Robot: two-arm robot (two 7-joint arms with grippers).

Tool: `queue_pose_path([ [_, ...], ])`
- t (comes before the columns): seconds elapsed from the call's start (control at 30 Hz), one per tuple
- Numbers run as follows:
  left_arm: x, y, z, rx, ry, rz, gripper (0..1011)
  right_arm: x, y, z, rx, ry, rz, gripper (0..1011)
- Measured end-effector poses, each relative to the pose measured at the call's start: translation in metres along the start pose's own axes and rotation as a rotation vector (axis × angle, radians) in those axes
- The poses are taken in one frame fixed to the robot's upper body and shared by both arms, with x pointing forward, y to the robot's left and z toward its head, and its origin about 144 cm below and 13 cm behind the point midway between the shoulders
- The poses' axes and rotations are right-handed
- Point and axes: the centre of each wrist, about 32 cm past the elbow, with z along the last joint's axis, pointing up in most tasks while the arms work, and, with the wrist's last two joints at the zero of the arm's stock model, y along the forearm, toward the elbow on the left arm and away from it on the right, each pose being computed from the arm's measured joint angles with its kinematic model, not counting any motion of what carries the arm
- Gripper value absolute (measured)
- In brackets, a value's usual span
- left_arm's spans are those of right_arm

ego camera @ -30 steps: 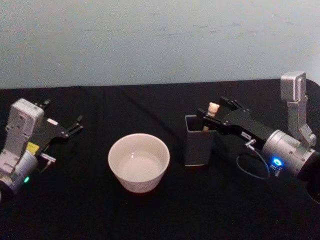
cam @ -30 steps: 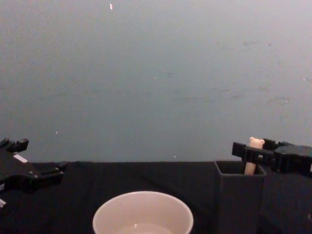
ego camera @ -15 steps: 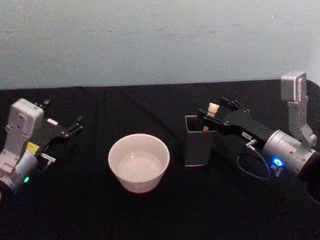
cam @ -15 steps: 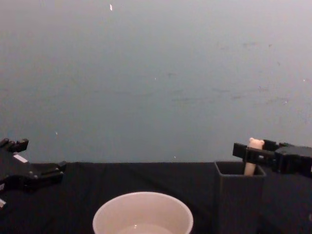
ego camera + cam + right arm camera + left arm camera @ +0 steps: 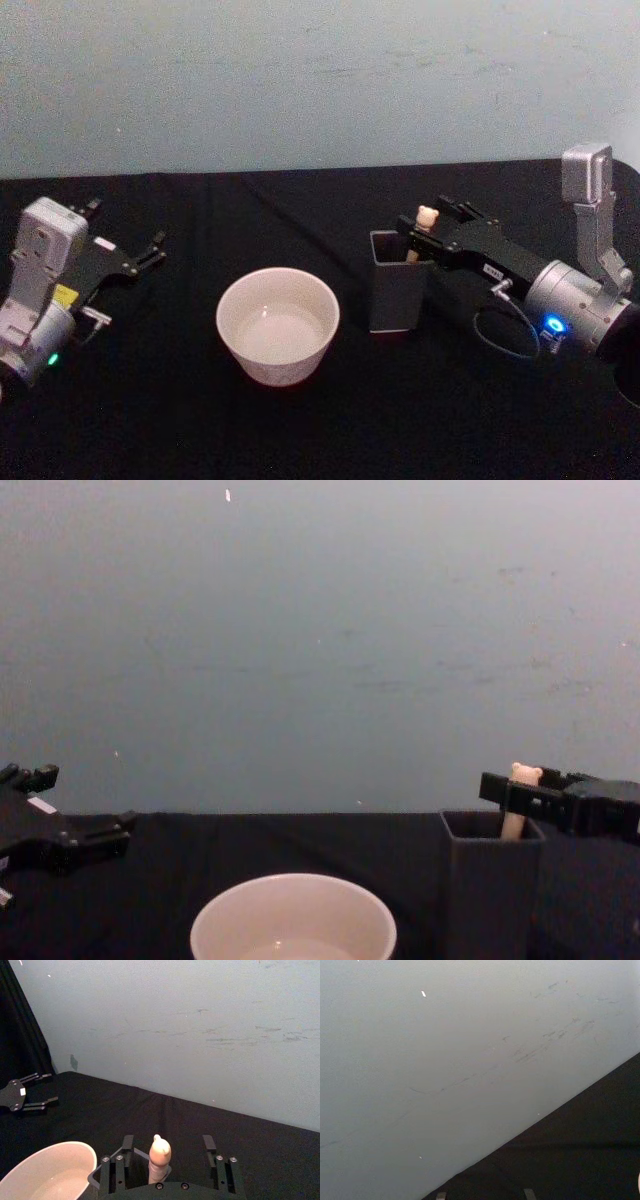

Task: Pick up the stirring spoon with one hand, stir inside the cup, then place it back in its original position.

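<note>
R gripper (image 5: pixel 167 1141), unclenched, straddles the spoon (image 5: pixel 160 1155) handle just above the holder (image 5: pixel 395 290): centre it, squeeze below bear head, lift straight; L gripper (image 5: pixel 126 222) parked far left of holder, fingers spread.

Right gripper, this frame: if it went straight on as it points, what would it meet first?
The stirring spoon: its handle stands in the holder between the open fingers of the right gripper, so it would probably touch the palm first, though depth is unclear.

Head above, chest level; common cup (image 5: pixel 277 325)
</note>
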Motion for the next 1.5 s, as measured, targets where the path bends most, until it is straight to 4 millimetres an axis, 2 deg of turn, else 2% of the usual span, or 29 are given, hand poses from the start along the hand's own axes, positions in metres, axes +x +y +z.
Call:
queue_pose_path([
  [0.07,0.0,0.0,0.0,0.0,0.0,0.0,1001,0.0,0.0,0.0,0.0,0.0,0.0,834],
  [0.23,0.0,0.0,0.0,0.0,0.0,0.0,1001,-0.0001,0.0,0.0,0.0,0.0,0.0,663],
  [0.33,0.0,0.0,0.0,0.0,0.0,0.0,1001,-0.0001,0.0,0.0,0.0,0.0,0.0,603],
  [0.37,0.0,0.0,0.0,0.0,0.0,0.0,1001,-0.0001,0.0,0.0,0.001,0.0,0.0,541],
  [0.7,0.0,0.0,0.0,0.0,0.0,0.0,1001,-0.0001,0.0,0.0,0.001,-0.001,0.0,226],
  [1.17,0.0,0.0,0.0,0.0,0.0,0.0,1001,-0.0002,0.0002,0.0008,0.001,0.019,0.023,218],
  [1.5,0.0,0.0,0.0,0.0,0.0,0.0,1001,-0.0021,-0.0012,0.0094,0.03,0.044,0.052,217],
])
